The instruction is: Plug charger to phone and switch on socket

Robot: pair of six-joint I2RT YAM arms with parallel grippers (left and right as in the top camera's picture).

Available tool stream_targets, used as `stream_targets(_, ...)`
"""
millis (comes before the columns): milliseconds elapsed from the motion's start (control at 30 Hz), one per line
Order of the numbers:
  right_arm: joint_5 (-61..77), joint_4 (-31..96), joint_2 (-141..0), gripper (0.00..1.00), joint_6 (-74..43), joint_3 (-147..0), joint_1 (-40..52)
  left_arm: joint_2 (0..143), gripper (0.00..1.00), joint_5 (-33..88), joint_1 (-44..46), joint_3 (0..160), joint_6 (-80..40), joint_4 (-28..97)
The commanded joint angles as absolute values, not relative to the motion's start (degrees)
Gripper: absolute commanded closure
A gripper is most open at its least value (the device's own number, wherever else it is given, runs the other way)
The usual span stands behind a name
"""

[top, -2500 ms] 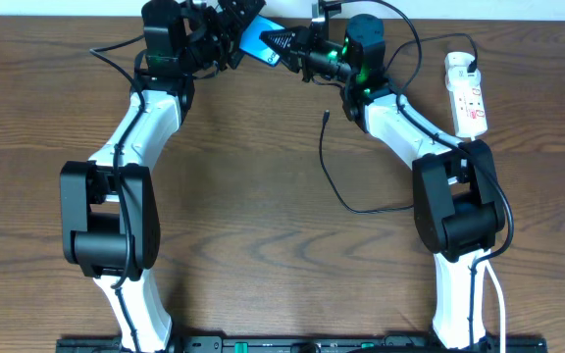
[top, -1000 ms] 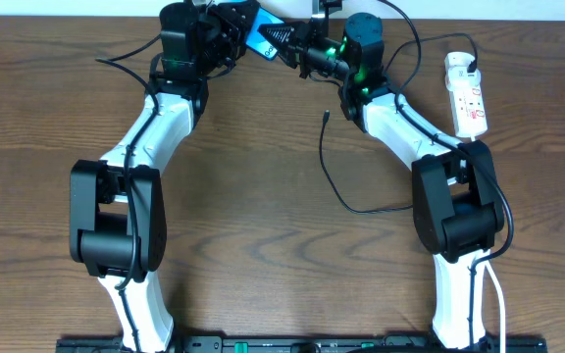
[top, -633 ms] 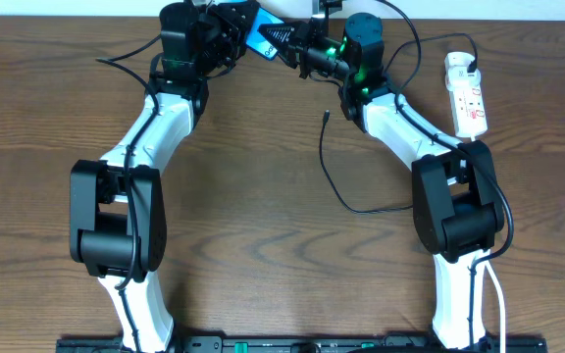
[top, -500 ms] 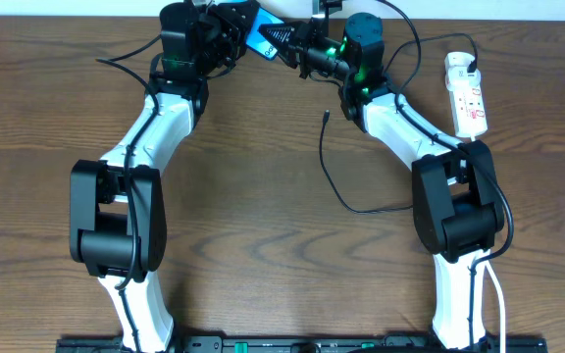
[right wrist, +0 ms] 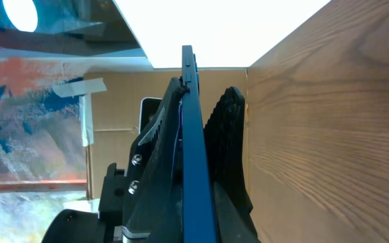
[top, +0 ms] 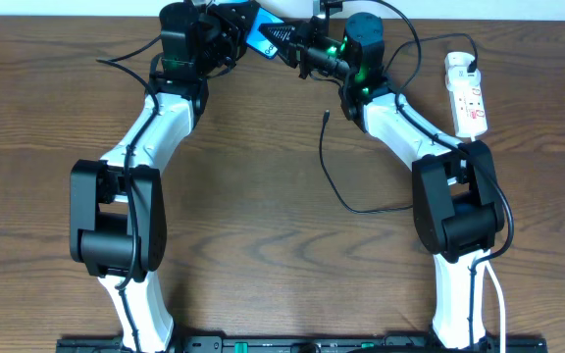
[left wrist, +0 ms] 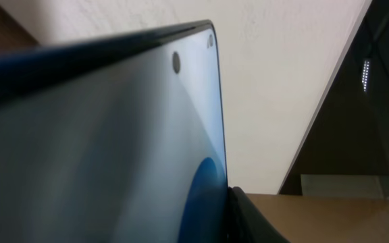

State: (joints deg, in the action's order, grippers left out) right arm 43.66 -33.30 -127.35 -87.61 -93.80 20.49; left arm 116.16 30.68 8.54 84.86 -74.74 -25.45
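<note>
Two hands at the phone (top: 259,37): right hand (top: 282,43) pinches its edge, left hand's (top: 235,27) grip cannot be told; loosen the right and you may drop it.

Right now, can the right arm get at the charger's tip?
Probably not: the charger's tip lies uncovered on the table close by, but the right tool is shut on the phone.
</note>
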Motion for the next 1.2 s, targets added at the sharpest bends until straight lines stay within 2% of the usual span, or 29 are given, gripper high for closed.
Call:
stream_targets(0,44.9,-33.2,-126.1,0.99,-86.3,-94.4,20.6,115.6,0.75,32.1,9.3,85.7,-72.3,-26.3)
stream_targets(367,44.7,-33.2,-126.1,0.99,-88.9,-94.4,19.7,115.6,0.76,32.6,9.3,85.7,-72.3,-26.3)
stream_targets(533,44.7,-33.1,-126.1,0.99,-88.9,-94.4,19.4,115.6,0.86,33.0,9.3,85.7,-72.3,-26.7)
stream_targets(1167,44.8,-33.2,-126.1,0.99,-88.7,-94.4,18.4,115.6,0.85,33.9,7.2,85.7,-72.3,-26.7)
